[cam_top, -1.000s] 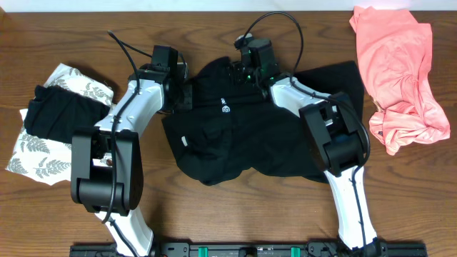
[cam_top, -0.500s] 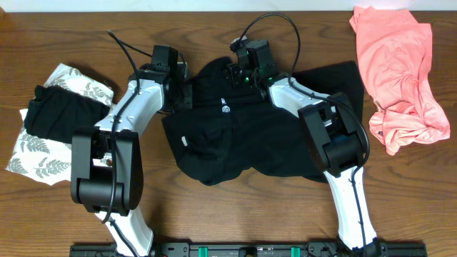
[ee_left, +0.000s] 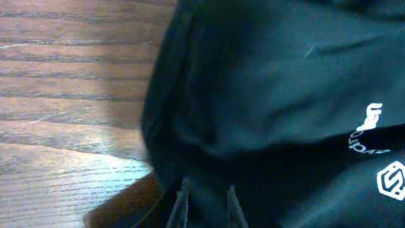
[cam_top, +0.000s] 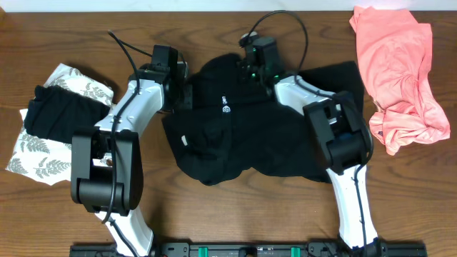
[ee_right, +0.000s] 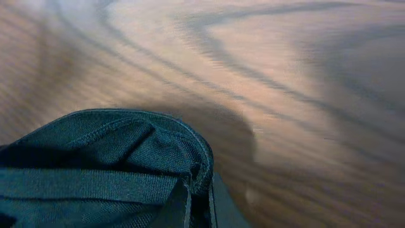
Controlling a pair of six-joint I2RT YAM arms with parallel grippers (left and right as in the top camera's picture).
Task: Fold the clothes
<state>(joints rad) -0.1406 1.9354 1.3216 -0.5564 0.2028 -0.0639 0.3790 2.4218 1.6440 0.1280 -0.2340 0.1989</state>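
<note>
Overhead view, read from 9 o'clock to 3 o'clock across the wooden table (cam_top: pixel 235 221). At 9 o'clock: white leaf-print garment (cam_top: pixel 39 153), spread flat, with a crumpled black garment (cam_top: pixel 61 114) lying on its upper half. Next, the left arm (cam_top: pixel 132 107), reaching up toward 12 o'clock. Left gripper (cam_top: pixel 184 91) set at the 10 o'clock edge of the black shirt (cam_top: pixel 250 143), fingers drawn nearly together with no fold of the dark cloth pinched between them, as seen close up in the left wrist view. Shirt itself at the table's centre, shifted toward 12 o'clock, rumpled rather than flat, one flap extending toward 3 o'clock beneath the right arm (cam_top: pixel 335 135). Small white logos (cam_top: pixel 226 109) visible on the cloth near 11 o'clock of the shirt, just beside the left gripper. Right gripper (cam_top: pixel 246 71) at the shirt's 12 o'clock edge, closed tight on a stitched hem, with bare wood beyond it in the right wrist view. At 2 o'clock, right next to the shirt: salmon-pink garment (cam_top: pixel 400 78), loosely bunched, touched by neither gripper.
</note>
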